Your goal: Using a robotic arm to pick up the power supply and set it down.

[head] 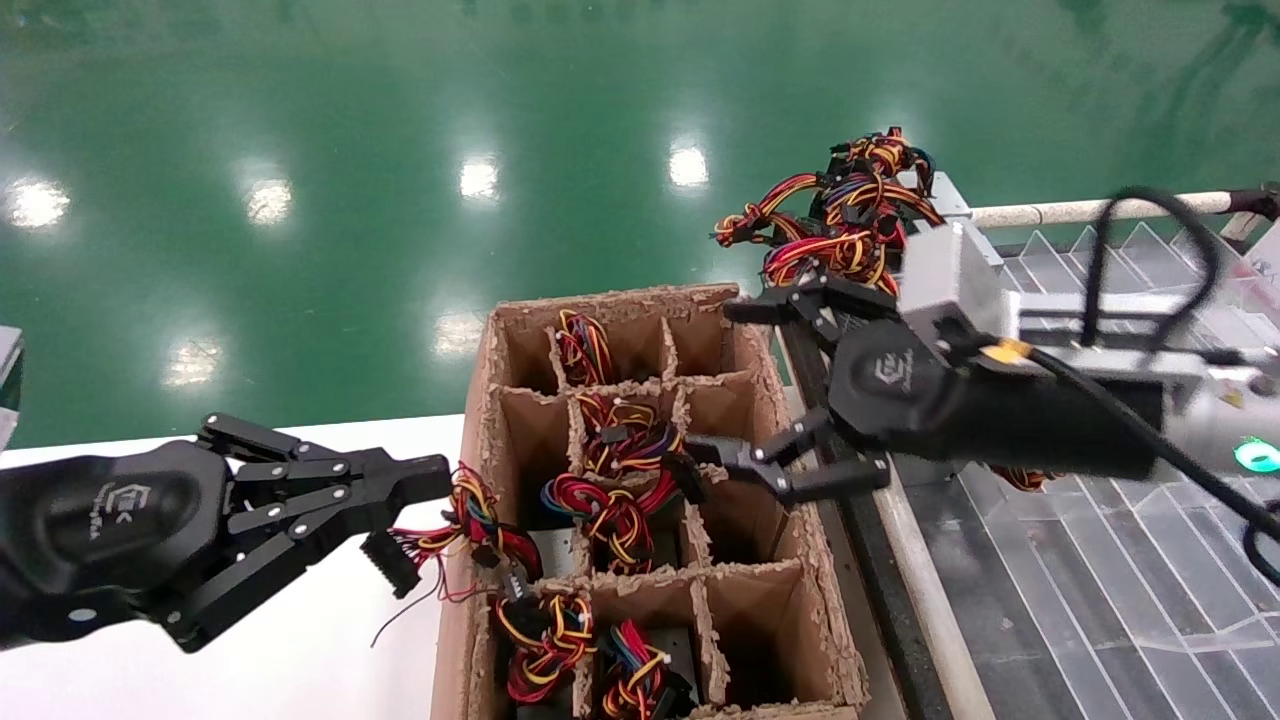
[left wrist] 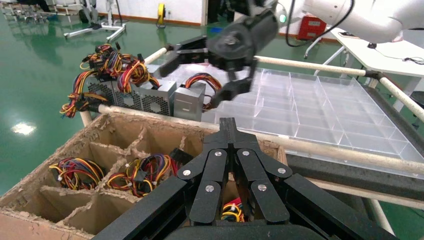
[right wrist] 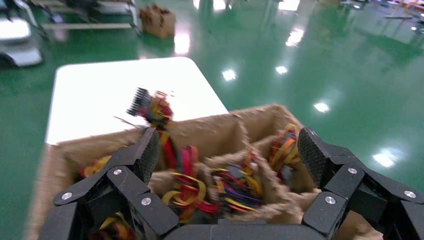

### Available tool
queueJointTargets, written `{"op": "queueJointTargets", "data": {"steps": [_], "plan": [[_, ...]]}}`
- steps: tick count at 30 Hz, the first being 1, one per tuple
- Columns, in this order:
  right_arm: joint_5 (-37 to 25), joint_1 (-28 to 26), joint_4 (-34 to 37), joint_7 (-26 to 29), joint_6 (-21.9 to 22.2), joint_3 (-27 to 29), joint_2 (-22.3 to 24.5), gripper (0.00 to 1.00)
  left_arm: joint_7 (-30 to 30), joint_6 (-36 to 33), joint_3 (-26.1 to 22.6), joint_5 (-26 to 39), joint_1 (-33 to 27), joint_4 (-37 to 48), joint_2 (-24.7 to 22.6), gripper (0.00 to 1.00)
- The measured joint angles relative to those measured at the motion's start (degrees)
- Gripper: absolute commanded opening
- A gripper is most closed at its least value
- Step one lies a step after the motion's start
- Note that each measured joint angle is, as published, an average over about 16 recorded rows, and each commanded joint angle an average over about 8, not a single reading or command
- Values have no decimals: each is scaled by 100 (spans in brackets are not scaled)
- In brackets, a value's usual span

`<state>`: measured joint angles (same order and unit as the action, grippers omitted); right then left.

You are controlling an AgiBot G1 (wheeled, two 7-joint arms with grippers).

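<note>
Left gripper (head: 420,492) sits closest to the head camera, just off the crate (head: 480,400) on its left side, fingers pressed together. Wire ends with a black connector (head: 385,562) hang off the crate's left wall right at its tip; it may be pinching a strand, hard to tell.

Right gripper (head: 745,385) hovers over the crate's right edge, jaws spread wide, nothing between them. Its own wrist view looks down on the crate's wire-filled cells.

Several supplies (left wrist: 145,97) already stand on the tray (left wrist: 325,110) beyond the crate's far right corner, side by side, wires piled on top. Those look placed.

Next supply (head: 555,550) is still in the crate: grey metal shows under the wire bundle (head: 600,515) in a middle cell, body standing on end, long axis running down into the cell.

Key relation: that cell lies left of and below the right gripper, a short reach across the crate's right column. The right arm is over the crate and open, so it's the better placed. It likely needs to go straight down along the cell axis; dividers and loose wires could snag.
</note>
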<state>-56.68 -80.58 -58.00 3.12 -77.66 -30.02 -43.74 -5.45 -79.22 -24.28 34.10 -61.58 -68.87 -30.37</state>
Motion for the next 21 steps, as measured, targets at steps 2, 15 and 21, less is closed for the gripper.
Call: {"op": "queueJointTargets", "data": {"steps": [2, 15, 21], "plan": [[172, 221, -181, 89, -93, 163, 101, 100, 0, 0, 0, 0, 0, 0, 0, 100], [1238, 1591, -1302, 628, -668, 1170, 725, 100, 0, 1, 0, 0, 0, 0, 0, 100], [1527, 1961, -1602, 761, -819, 1441, 889, 100, 0, 2, 0, 0, 1, 1, 0, 100]]}}
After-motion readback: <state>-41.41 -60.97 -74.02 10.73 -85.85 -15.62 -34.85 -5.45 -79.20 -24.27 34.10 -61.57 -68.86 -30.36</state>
